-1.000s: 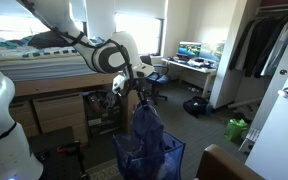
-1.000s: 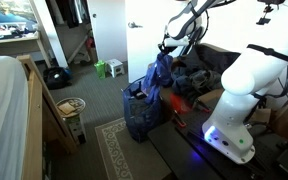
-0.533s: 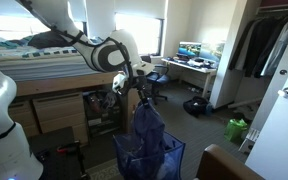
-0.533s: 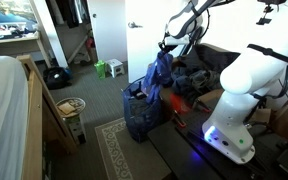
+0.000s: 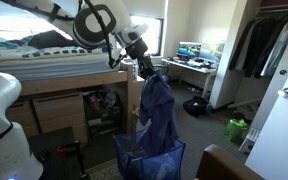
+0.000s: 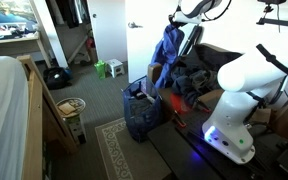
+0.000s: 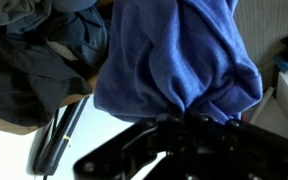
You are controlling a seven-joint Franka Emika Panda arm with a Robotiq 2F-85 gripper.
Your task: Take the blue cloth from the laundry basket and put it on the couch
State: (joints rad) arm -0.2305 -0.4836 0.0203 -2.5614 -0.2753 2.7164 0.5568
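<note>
My gripper (image 5: 144, 68) is shut on the top of the blue cloth (image 5: 156, 115), a large royal-blue fabric that hangs in long folds with its lower end still inside the laundry basket (image 5: 149, 160). In an exterior view the gripper (image 6: 176, 22) holds the cloth (image 6: 165, 52) above the blue mesh basket (image 6: 141, 113). In the wrist view the cloth (image 7: 179, 55) bunches into the gripper (image 7: 184, 118). A dark brown corner of the couch (image 5: 229, 163) shows at the bottom right.
A pale wooden loft bed (image 5: 54, 75) stands behind the arm. A desk with a monitor (image 5: 191, 52) is at the back, a small green bag (image 5: 236, 130) lies on the floor, and hanging clothes (image 5: 264, 45) fill the closet. The robot base (image 6: 239, 100) stands beside the basket.
The arm has risen and lifted the blue cloth much higher; most of the cloth now hangs above the basket rim instead of sitting bunched just over it.
</note>
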